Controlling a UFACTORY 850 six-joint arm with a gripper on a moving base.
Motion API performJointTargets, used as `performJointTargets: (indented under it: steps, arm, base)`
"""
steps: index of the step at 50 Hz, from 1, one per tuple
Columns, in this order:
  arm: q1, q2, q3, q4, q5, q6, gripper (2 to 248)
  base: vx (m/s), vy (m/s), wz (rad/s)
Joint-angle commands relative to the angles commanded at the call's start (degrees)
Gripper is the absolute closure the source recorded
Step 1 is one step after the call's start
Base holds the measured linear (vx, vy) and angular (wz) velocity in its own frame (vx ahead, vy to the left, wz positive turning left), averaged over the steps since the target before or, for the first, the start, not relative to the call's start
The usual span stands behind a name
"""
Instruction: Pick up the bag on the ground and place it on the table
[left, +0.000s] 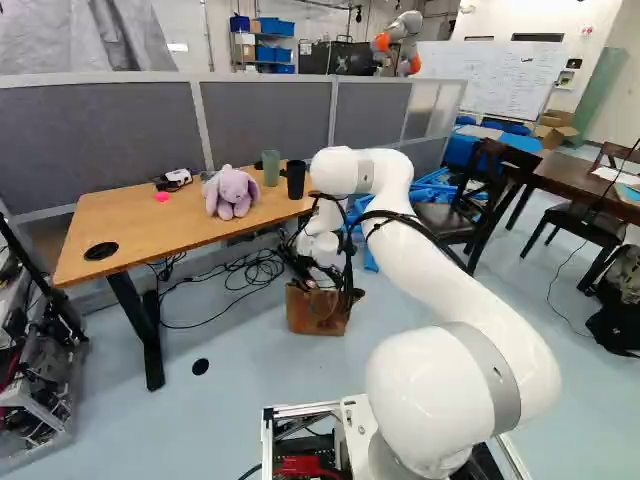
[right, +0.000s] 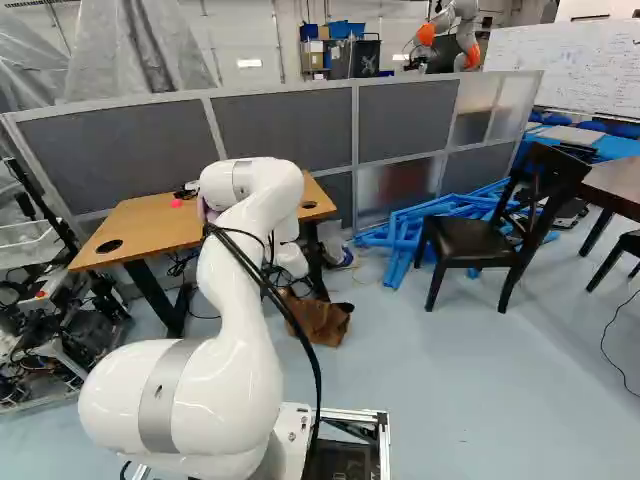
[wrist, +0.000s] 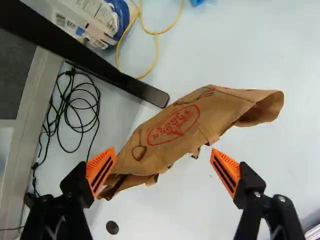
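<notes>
Wrist view: my gripper (wrist: 163, 167) is hovering empty, fingers spread; bag (wrist: 175, 125) is lying on floor (wrist: 275, 165) at its twelve o'clock. Reach is looking mostly done. Grip, lift, set-down are remaining; table (left: 150, 215) is standing at bag's ten o'clock, left base view.

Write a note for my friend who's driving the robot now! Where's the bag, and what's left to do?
Gripper: open, holding nothing, aimed at the bag.
Brown bag: lying on the floor, near the wooden table with the purple stuffed toy on it.
Done: gripper is lined up roughly around the bag; no grip yet.
Left: grip the bag, lift it, put it on the table, let go.
</notes>
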Motion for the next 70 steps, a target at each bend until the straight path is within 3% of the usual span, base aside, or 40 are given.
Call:
performJointTargets:
  steps: [52,70]
  arm:
    - [0.01,-10.81,-9.4,0.0,0.0,31.22,3]
    - [0.01,-14.66,-13.01,0.0,0.0,33.09,3]
  base:
    - [0.0,0.0,0.0]
    - [0.0,0.0,0.0]
